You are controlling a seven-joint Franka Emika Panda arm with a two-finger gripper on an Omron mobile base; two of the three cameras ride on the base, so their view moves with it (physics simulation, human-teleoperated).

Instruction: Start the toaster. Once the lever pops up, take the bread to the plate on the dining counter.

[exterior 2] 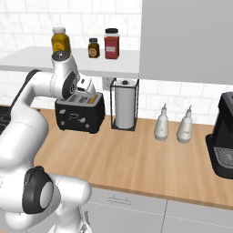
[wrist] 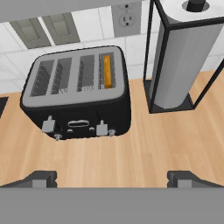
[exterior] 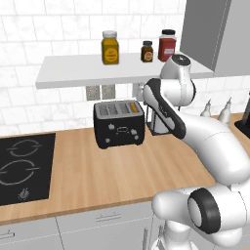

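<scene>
The black toaster (exterior: 119, 124) (exterior 2: 79, 116) (wrist: 76, 96) stands on the narrow wood worktop against the tiled wall. The bread (wrist: 107, 71) (exterior: 133, 105) sits deep in its rightmost slot, with only the orange-brown crust edge showing. Two pale levers (wrist: 101, 128) stick out of the toaster's front face. My gripper (wrist: 114, 181) hovers above and just in front of the toaster, open, with nothing between its fingers. The plate and the dining counter are out of view.
A paper towel roll in a black wire stand (wrist: 179, 61) (exterior 2: 124, 104) stands close to the toaster's right. A white shelf (exterior: 73, 71) with three jars hangs overhead. A black cooktop (exterior: 24, 166) lies to the left; two white bottles (exterior 2: 161, 125) and a black coffee machine (exterior 2: 223, 136) stand to the right.
</scene>
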